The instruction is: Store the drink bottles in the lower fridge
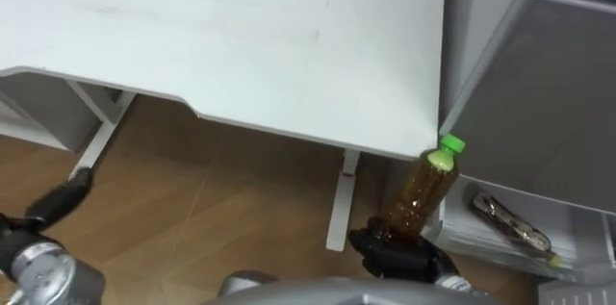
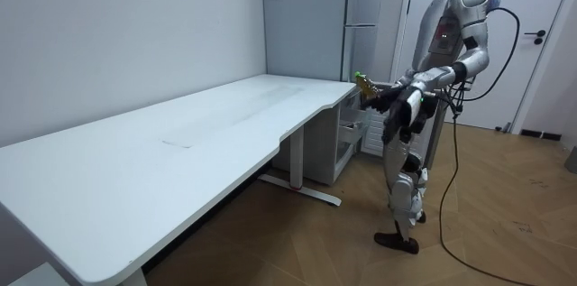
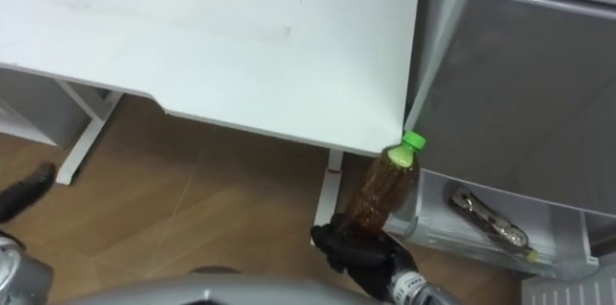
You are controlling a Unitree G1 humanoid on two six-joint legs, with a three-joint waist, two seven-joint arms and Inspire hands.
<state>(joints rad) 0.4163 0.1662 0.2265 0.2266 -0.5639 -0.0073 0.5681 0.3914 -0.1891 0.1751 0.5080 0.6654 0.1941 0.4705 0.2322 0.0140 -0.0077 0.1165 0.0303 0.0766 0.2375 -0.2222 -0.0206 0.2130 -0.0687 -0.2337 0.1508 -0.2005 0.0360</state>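
Closest, at 5 o'clock, the robot's right hand [image 1: 397, 253] curls its dark fingers round the base of a bottle [image 1: 420, 190] of brown drink with a green cap [image 1: 451, 144]. The bottle leans, cap toward 1 o'clock, just beside the corner of a white table [image 1: 241, 45] spreading from 9 to 12 o'clock. A grey fridge [image 1: 549, 64] stands at 2 o'clock. On a white shelf [image 1: 464, 234] low at 4 o'clock, a second bottle [image 1: 508, 222] lies on its side. The left hand [image 1: 62, 199] shows at 8 o'clock above the wooden floor [image 1: 221, 199]; it is open. The room view shows the robot standing at the table's end by the fridge.
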